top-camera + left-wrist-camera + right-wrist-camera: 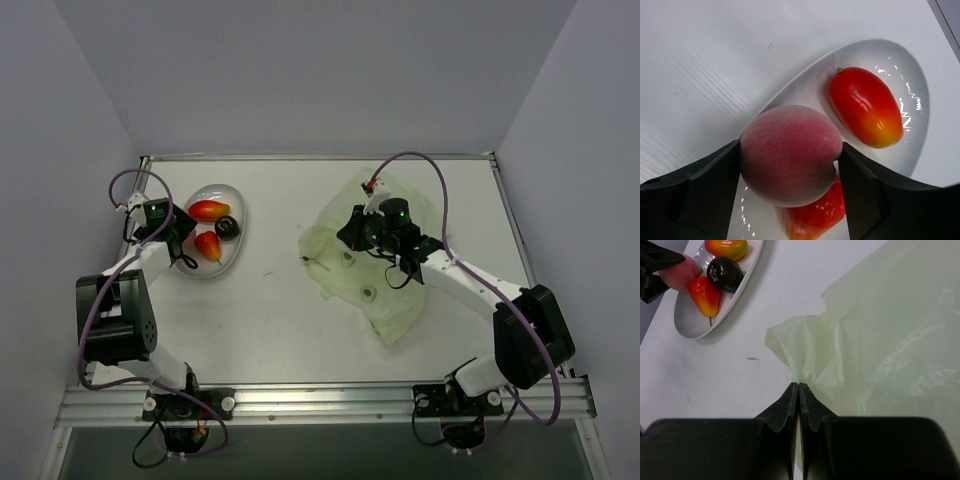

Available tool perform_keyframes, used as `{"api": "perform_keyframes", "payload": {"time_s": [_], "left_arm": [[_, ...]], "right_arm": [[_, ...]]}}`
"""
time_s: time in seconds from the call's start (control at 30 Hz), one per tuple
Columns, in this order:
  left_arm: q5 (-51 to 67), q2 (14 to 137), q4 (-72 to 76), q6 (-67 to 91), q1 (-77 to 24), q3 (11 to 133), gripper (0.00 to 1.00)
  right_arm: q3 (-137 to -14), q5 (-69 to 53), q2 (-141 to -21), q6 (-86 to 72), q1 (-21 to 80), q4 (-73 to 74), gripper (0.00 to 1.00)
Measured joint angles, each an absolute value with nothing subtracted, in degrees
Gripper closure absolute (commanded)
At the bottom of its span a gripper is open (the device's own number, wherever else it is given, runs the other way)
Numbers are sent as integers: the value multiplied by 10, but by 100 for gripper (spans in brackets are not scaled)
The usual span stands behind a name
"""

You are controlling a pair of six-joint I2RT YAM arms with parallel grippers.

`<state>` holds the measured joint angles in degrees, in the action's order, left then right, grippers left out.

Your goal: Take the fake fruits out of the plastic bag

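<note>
My left gripper (790, 156) is shut on a pinkish-red peach-like fake fruit (790, 150) and holds it just above the left side of the white oval dish (890, 55). In the dish lie an orange-red fruit (865, 107), a red one (815, 215) under the peach, and a dark round one (725, 274). My right gripper (798, 386) is shut on a fold of the pale green plastic bag (880, 340). The bag (385, 295) lies crumpled at right centre of the table, under my right gripper (355, 232). I cannot see what is inside the bag.
The dish (190, 270) sits at the table's left, next to my left gripper (172, 235) and the left wall. The white table (270, 300) is walled on three sides. A small dark mark (752, 358) lies between dish and bag.
</note>
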<state>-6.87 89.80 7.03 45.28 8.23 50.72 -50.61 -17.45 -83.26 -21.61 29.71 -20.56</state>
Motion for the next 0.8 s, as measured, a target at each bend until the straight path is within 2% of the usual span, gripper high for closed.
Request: {"api": "perform_keyframes", "payload": {"time_s": [0.2,0.27,0.57,0.8], "left_arm": [[-60,940,84,435,82,543,17],[-57,941,87,432,82,543,4],[-53,919,71,424,82,556,4],[-20,780,24,425,61,597,6]], "right_arm": [[-499,-175,-828,-216,297,-208,100],[-497,-175,-826,-216,297,-208,100],[-497,-175,-822,-214,297,-208,100],[-497,-174,-809,-218,297,-208,100]]}}
